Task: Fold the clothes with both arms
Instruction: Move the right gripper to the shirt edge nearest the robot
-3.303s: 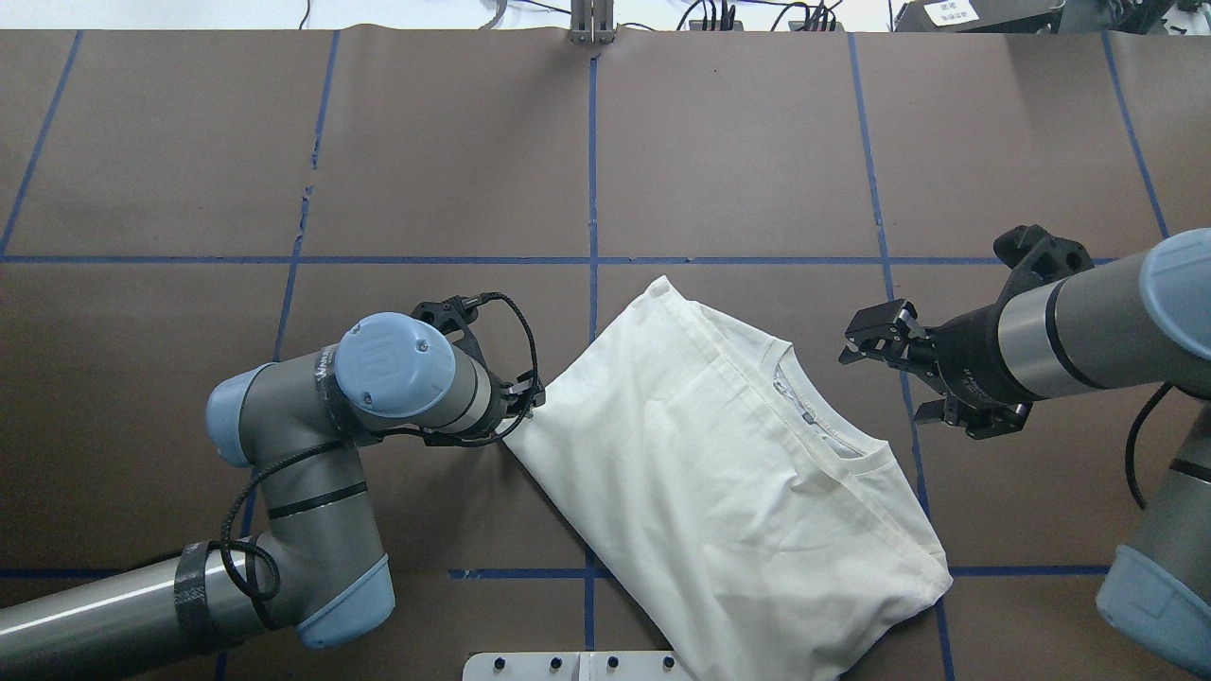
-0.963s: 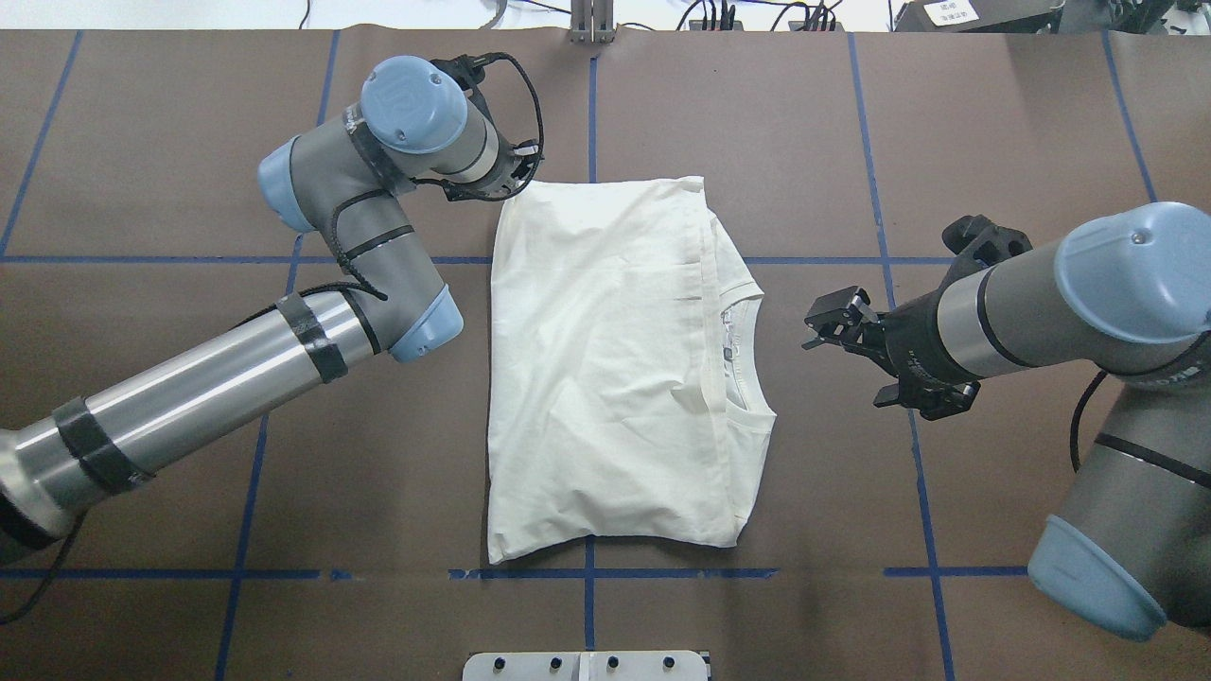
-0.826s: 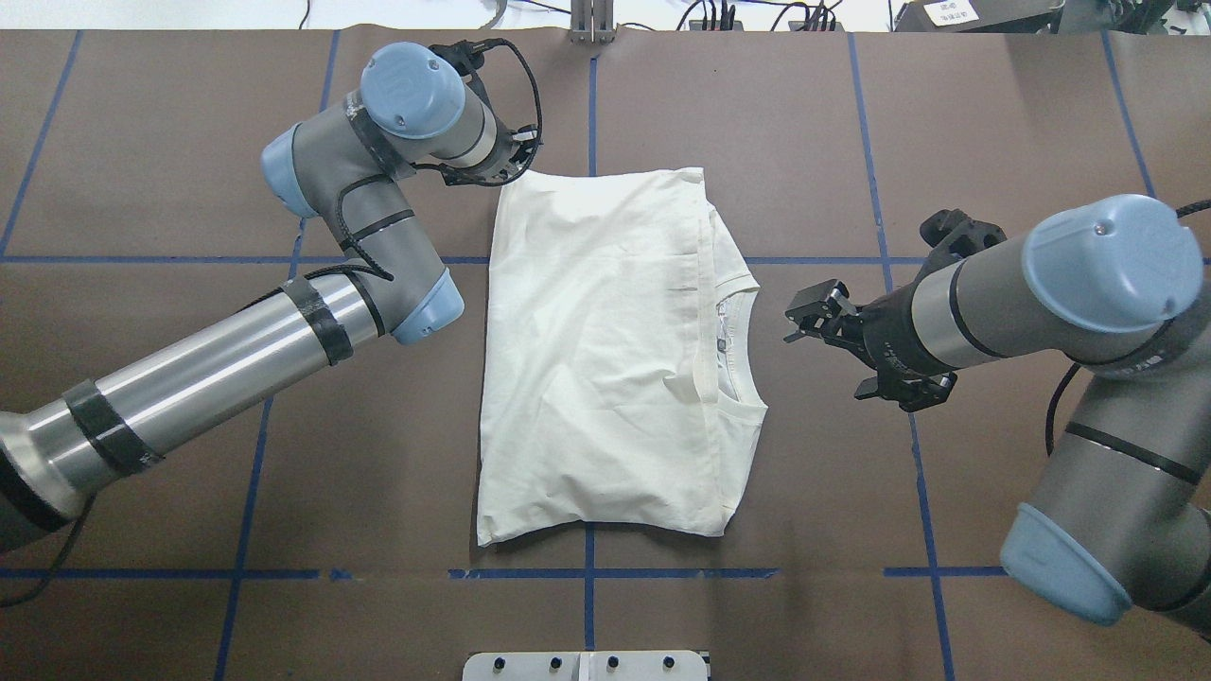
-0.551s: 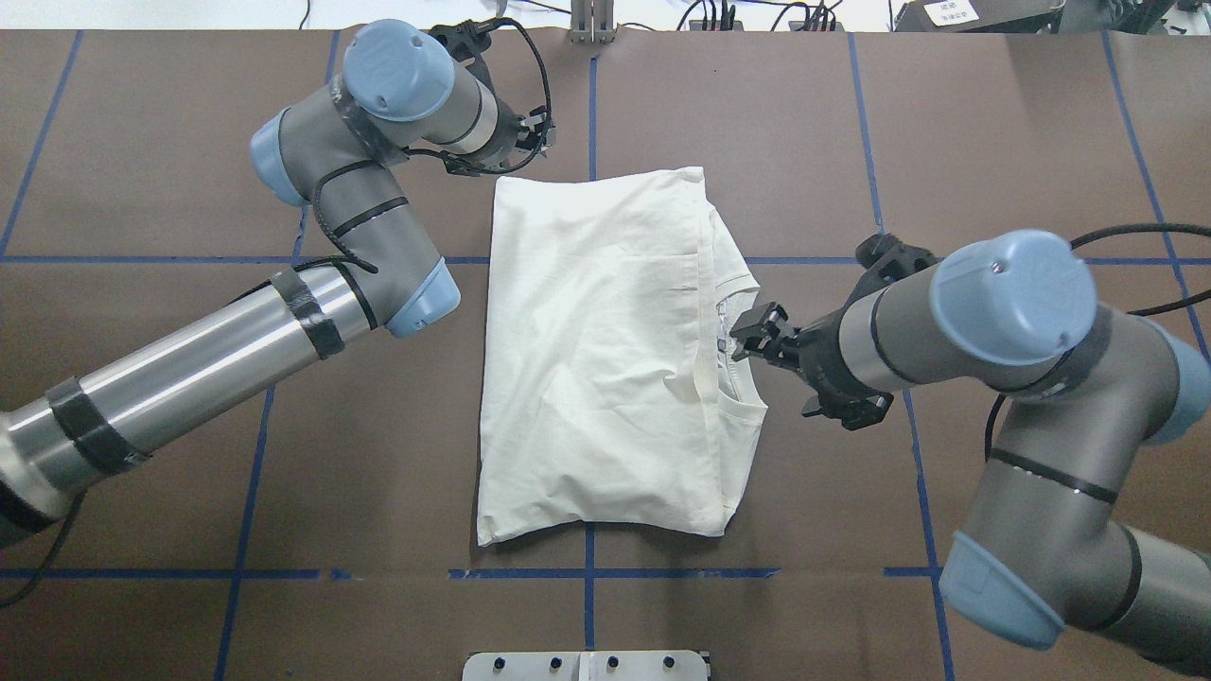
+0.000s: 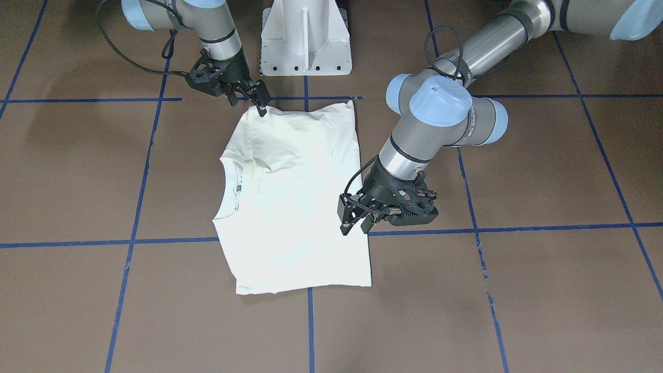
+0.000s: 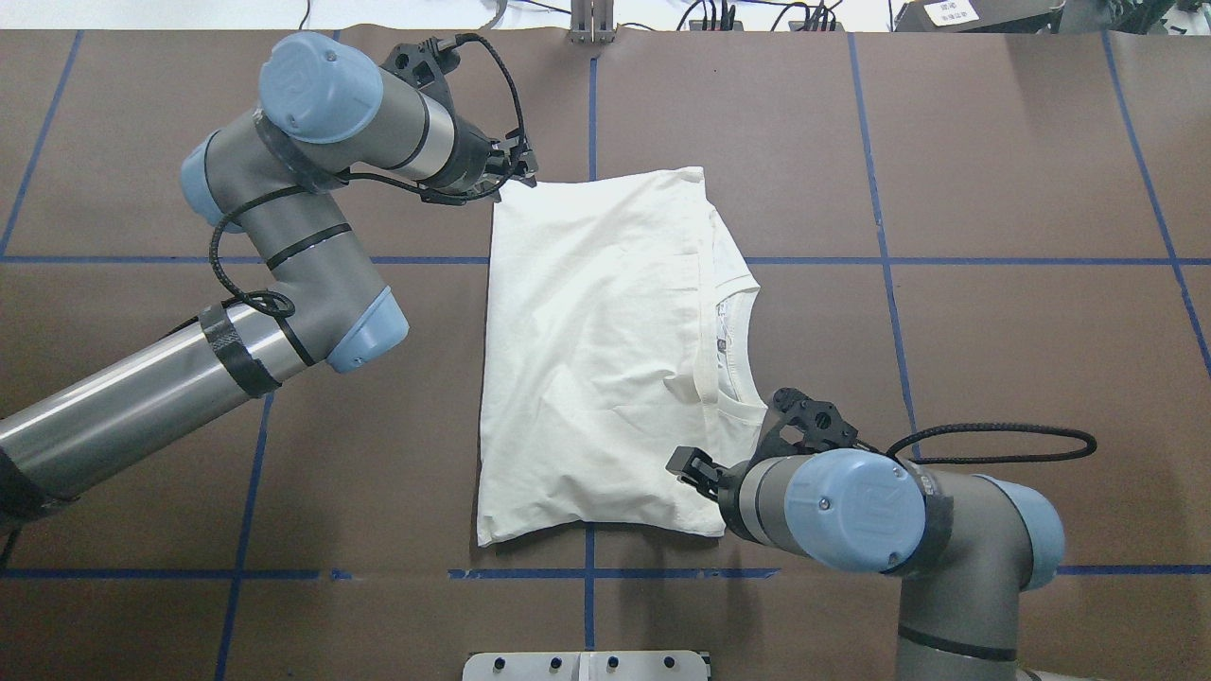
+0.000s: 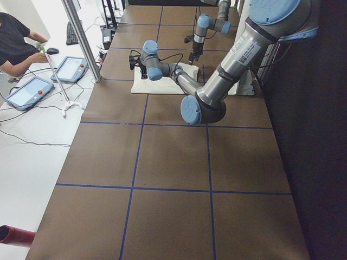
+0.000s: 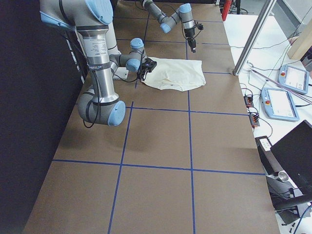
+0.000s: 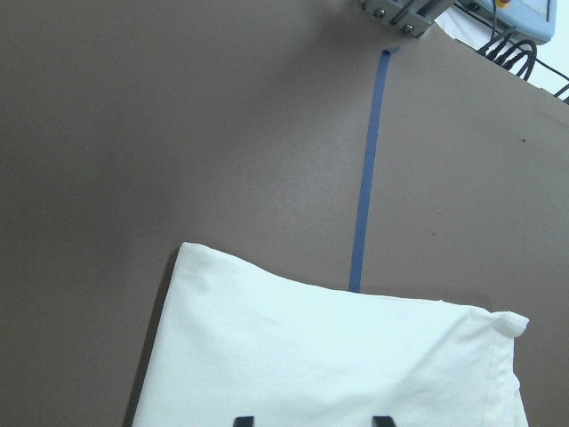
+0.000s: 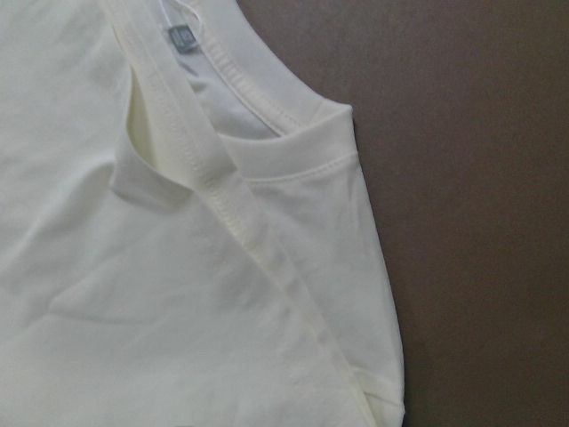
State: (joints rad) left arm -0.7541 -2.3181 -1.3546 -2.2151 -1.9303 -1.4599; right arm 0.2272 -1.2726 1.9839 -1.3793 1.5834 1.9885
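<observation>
The cream T-shirt [image 6: 596, 359] lies folded as a flat rectangle in the middle of the table, its ribbed collar [image 6: 736, 352] showing at the right edge. The cat print and lettering are hidden. My left gripper [image 6: 522, 176] hovers open over the shirt's far-left corner and holds nothing; it also shows in the front view [image 5: 357, 223]. The left wrist view shows that corner [image 9: 191, 258] below two spread fingertips [image 9: 243, 420]. My right gripper [image 6: 695, 468] is at the shirt's near-right corner, seemingly open and empty, and also shows in the front view [image 5: 251, 101]. The collar [image 10: 267, 98] fills the right wrist view.
The brown table top carries a blue tape grid [image 6: 591, 104]. The white pedestal base [image 5: 305, 36] stands at the near edge. A metal post [image 7: 81, 40] and operator tablets [image 7: 32, 89] stand beyond the far edge, with a person [image 7: 16, 38] there.
The left arm dragged the shirt's corner away from the robot, squaring the shirt, then let go and rose. The right arm swung from beside the collar to the near-right corner.
</observation>
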